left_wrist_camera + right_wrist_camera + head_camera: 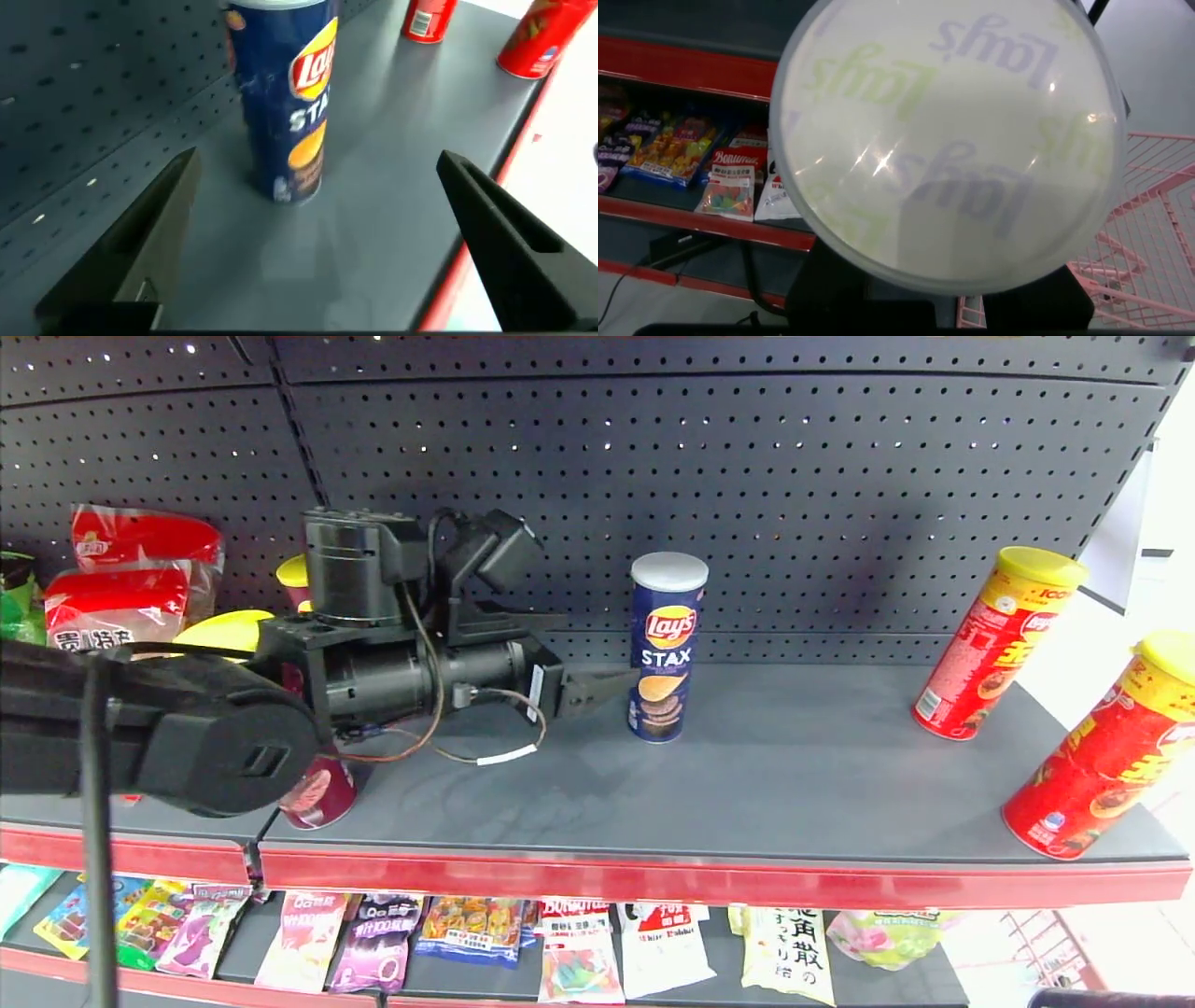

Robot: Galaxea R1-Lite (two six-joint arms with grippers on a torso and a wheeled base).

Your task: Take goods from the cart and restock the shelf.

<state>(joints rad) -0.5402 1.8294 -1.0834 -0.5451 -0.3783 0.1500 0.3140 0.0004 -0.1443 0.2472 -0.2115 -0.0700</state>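
The work area is a grey store shelf [747, 784] with a red front lip and a dark pegboard back panel [840, 476].

The blue chips can [665, 649] stands upright on the shelf deck, close to the back panel and label outward. That placement suits a restocked item, so this can is judged delivered.

The left gripper [597, 691] lies level just above the deck, directly to the left of the can. It is open: its two fingers [140, 243] are spread wide, with the can just past their tips and touching neither. This reads as an approach to grasp the can.

Farther beyond the can from the left gripper, two red chips cans [999, 644] [1102, 747] stand near the shelf's far end.

A second can, seen as its pale lid [948, 140], sits directly before the right wrist camera, above the pink cart [1148, 233]. It is probably the next item. The right gripper appears to grasp it.
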